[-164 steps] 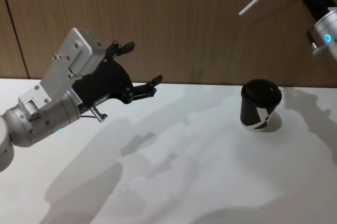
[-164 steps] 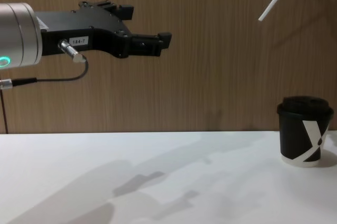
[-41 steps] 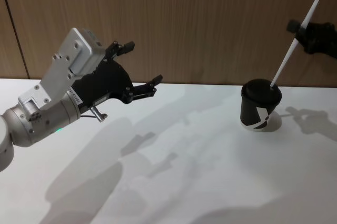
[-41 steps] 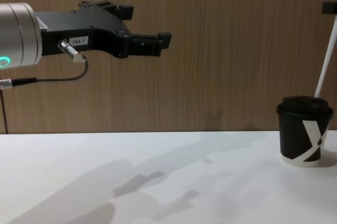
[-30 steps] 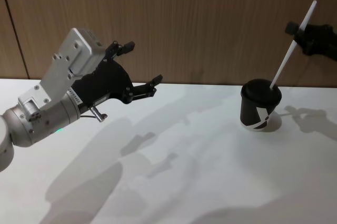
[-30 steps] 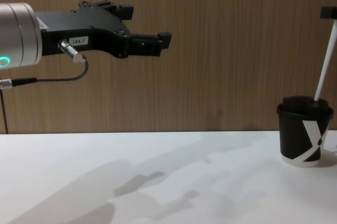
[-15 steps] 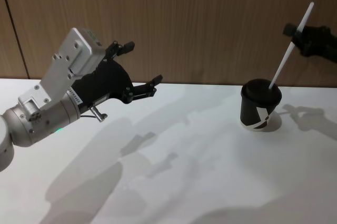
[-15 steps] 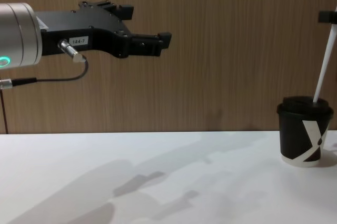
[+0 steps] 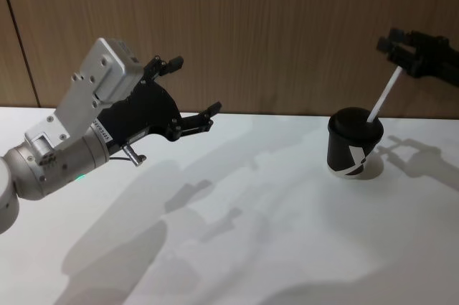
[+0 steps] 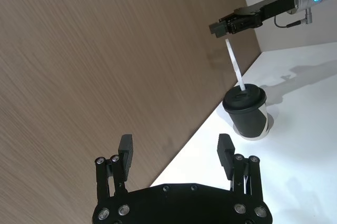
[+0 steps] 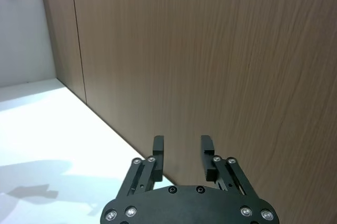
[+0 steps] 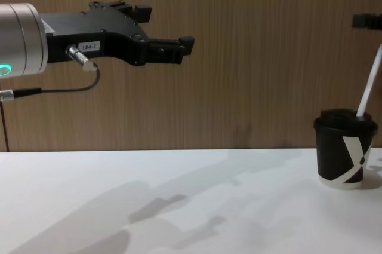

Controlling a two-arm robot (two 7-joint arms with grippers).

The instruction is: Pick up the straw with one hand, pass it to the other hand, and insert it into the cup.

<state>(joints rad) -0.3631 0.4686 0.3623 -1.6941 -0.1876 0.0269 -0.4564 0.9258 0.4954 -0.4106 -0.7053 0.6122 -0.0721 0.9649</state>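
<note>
The black cup (image 9: 354, 148) with the white X mark stands on the white table at the right. The white straw (image 9: 382, 96) leans in the hole of its lid, its top free; the chest view shows the straw (image 12: 370, 80) rising from the cup (image 12: 344, 152). My right gripper (image 9: 393, 43) hovers just above the straw's top, open, touching nothing; its wrist view shows the right gripper (image 11: 182, 147) with nothing between the fingers. My left gripper (image 9: 192, 90), labelled 184-7, hangs open in the air far to the left. From the left gripper (image 10: 175, 147), the cup (image 10: 246, 113) lies ahead.
A wood-panelled wall (image 9: 272, 25) closes the back of the white table (image 9: 251, 233). Arm shadows fall across the tabletop between the left arm and the cup.
My right gripper has opened and let go of the straw, which slid deeper into the cup; its top now sits lower. The left arm has not moved.
</note>
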